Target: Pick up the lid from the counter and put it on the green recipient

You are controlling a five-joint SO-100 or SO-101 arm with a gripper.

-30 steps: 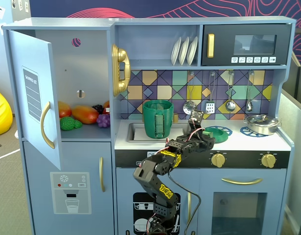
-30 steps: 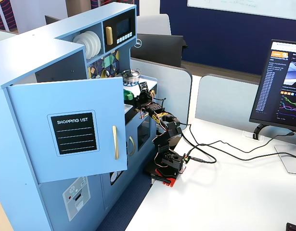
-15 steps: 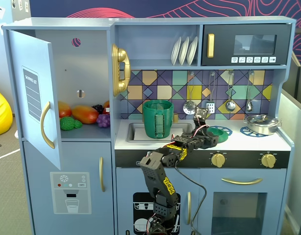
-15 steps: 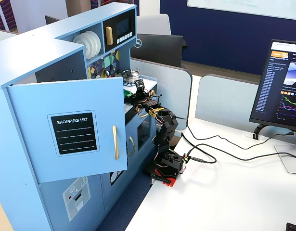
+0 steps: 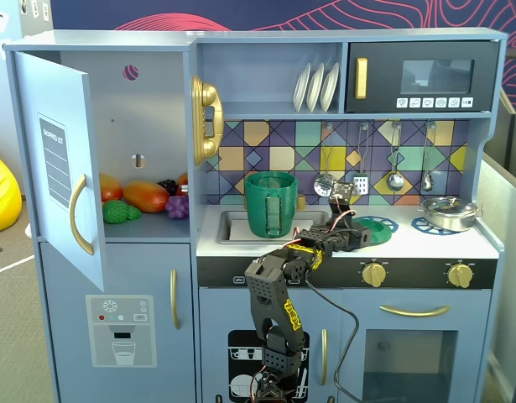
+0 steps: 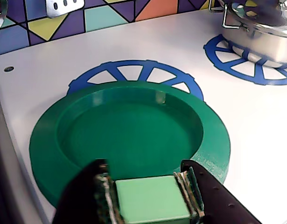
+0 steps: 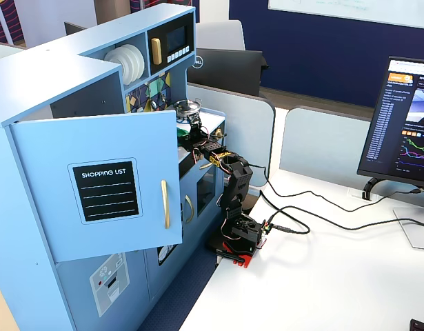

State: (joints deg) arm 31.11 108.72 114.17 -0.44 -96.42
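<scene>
**Hand closed around the lid's knob on the burner**

The small round flat green plastic lid (image 6: 129, 135) lies on the white tabletop (image 6: 255, 121), overlapping the nearer blue spoked burner ring (image 6: 134, 70). In the wrist view the hand (image 6: 148, 186) sits at the lid's near edge, its two dark fingers (image 6: 87, 186) narrowly parted and pressed against either side of the blocky light-green knob (image 6: 150, 198). In a fixed view the tall dark green plastic cylindrical pot (image 5: 271, 204) stands in the sink to the left of the hand (image 5: 351, 238), well apart from the lid (image 5: 375, 224). A shallow shiny metal pot (image 6: 262, 28) rests on the farther burner.
</scene>
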